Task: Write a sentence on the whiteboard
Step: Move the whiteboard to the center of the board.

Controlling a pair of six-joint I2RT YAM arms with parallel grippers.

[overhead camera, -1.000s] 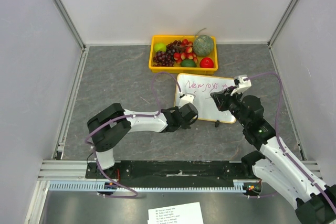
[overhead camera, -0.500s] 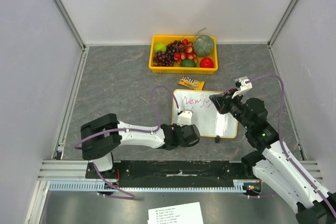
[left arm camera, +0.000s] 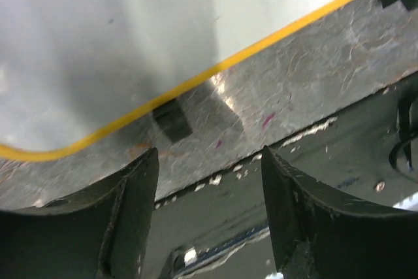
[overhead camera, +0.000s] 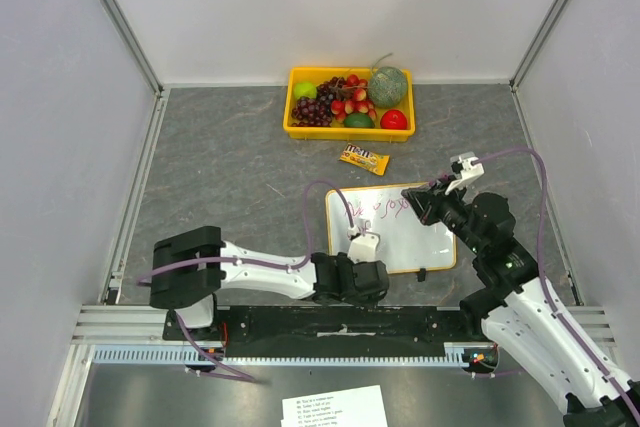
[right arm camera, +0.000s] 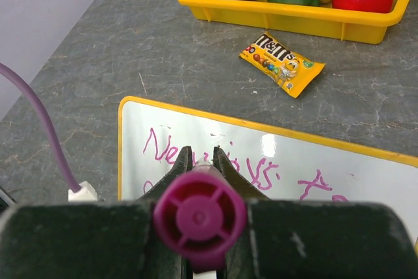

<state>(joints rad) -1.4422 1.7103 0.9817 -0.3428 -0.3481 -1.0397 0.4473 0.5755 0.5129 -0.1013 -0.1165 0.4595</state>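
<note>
The whiteboard (overhead camera: pixel 405 245) lies flat near the table's front edge, orange-framed, and also shows in the right wrist view (right arm camera: pixel 353 161). The sentence (overhead camera: pixel 385 205) is pink cursive along the board's far side (right arm camera: pixel 287 173). My right gripper (overhead camera: pixel 422 203) hovers over the lettering, shut on a pink marker (right arm camera: pixel 199 217); its tip is hidden between the fingers (right arm camera: pixel 199 155). My left gripper (overhead camera: pixel 365 275) sits at the board's near left corner, open, with nothing between its fingers (left arm camera: pixel 209 174). The board's near edge (left arm camera: pixel 130 44) and a black clip foot (left arm camera: pixel 171 121) lie just beyond them.
A yellow tray (overhead camera: pixel 298 130) of fruit stands at the back, its rim (right arm camera: pixel 287 19) showing in the right wrist view. An M&M's bag (overhead camera: pixel 363 159) (right arm camera: pixel 282 63) lies between tray and board. A printed paper sheet (overhead camera: pixel 335 407) lies below the arm bases.
The whiteboard slid toward the near edge with my left gripper on its corner, uncovering the M&M's bag. The left jaws then opened and let go. My right arm followed with the marker.
</note>
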